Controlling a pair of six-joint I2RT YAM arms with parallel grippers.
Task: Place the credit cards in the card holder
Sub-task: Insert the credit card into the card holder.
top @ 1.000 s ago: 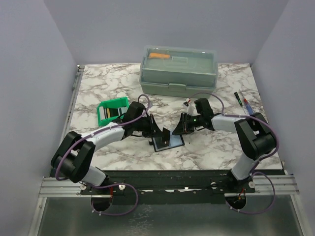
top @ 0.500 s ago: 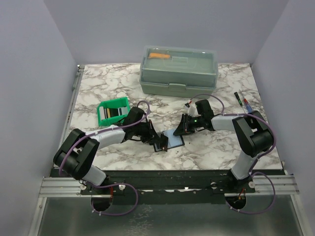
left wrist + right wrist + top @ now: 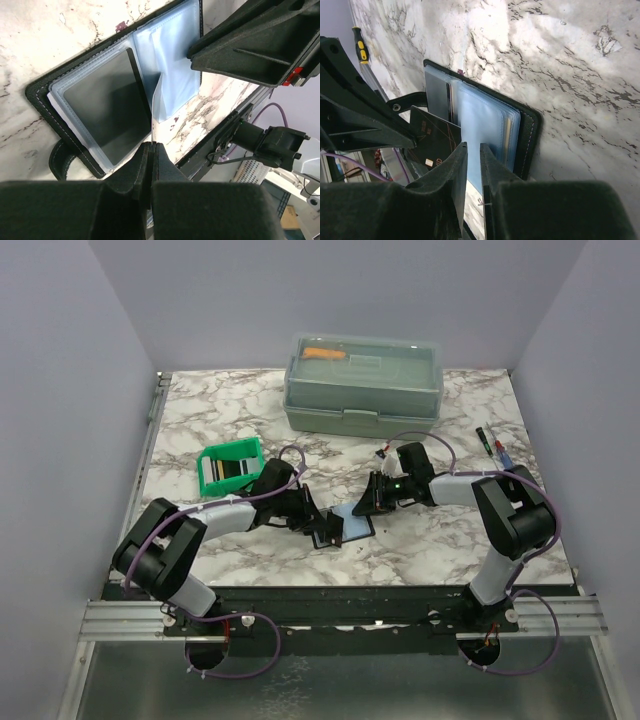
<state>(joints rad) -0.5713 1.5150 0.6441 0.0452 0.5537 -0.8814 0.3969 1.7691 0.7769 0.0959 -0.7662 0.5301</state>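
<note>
The card holder (image 3: 355,527) lies open on the marble, its see-through pockets (image 3: 170,60) facing up inside the black cover (image 3: 530,131). One dark card (image 3: 107,107) sits in a left pocket. My left gripper (image 3: 322,528) (image 3: 151,145) is shut on a dark credit card (image 3: 434,137), which the left wrist view shows edge-on at the pockets' middle fold. My right gripper (image 3: 368,502) (image 3: 472,146) is low at the holder's far right side with its jaws a narrow gap apart; it seems to pinch the pocket pages between them. More credit cards (image 3: 236,470) stand in the green bin.
The green bin (image 3: 213,456) sits left of the arms. A grey-green lidded toolbox (image 3: 362,385) stands at the back. Pens (image 3: 495,448) lie near the right edge. A yellow-handled screwdriver (image 3: 360,45) shows in the right wrist view. The table's front edge runs close below the holder.
The left gripper has come lower and nearer to the card holder with its card, and the pale pockets now show beside it. The right gripper has hardly moved.
</note>
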